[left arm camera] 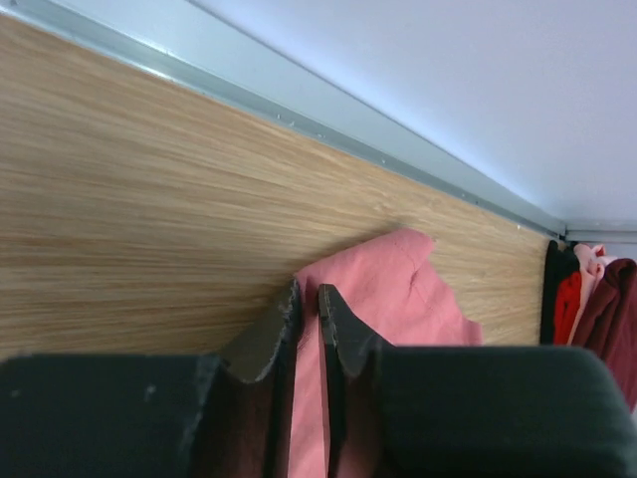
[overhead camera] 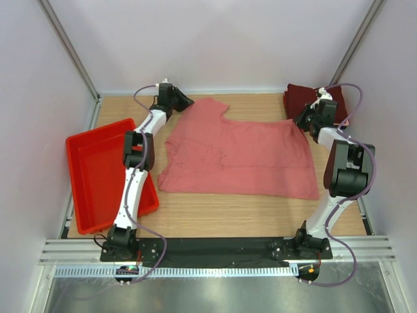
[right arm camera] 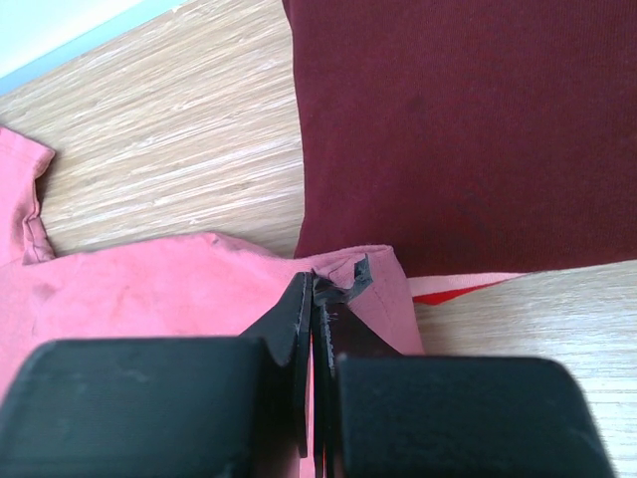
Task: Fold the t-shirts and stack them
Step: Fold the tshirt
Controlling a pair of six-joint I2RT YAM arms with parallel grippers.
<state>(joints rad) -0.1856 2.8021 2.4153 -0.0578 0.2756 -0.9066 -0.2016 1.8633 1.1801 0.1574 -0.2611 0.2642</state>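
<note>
Surface: you're working on a wood-grain table (overhead camera: 215, 212) enclosed by pale walls.
Red tray (overhead camera: 98, 173): it lies at your far left, beside the left arm.
Left gripper (left arm camera: 309, 299): its jaws are closed on the far-left corner of the salmon-pink t-shirt (overhead camera: 241, 156), with cloth pinched between them.
Salmon-pink t-shirt: it lies spread flat mid-table, stretching from one gripper to the other.
Right gripper (right arm camera: 314, 289): it is clamped tight on the far-right corner of the salmon-pink t-shirt.
Folded maroon t-shirts (overhead camera: 303, 98): they sit in the back-right corner, just beside the right gripper, with a thin pale layer (right arm camera: 468, 282) beneath.
</note>
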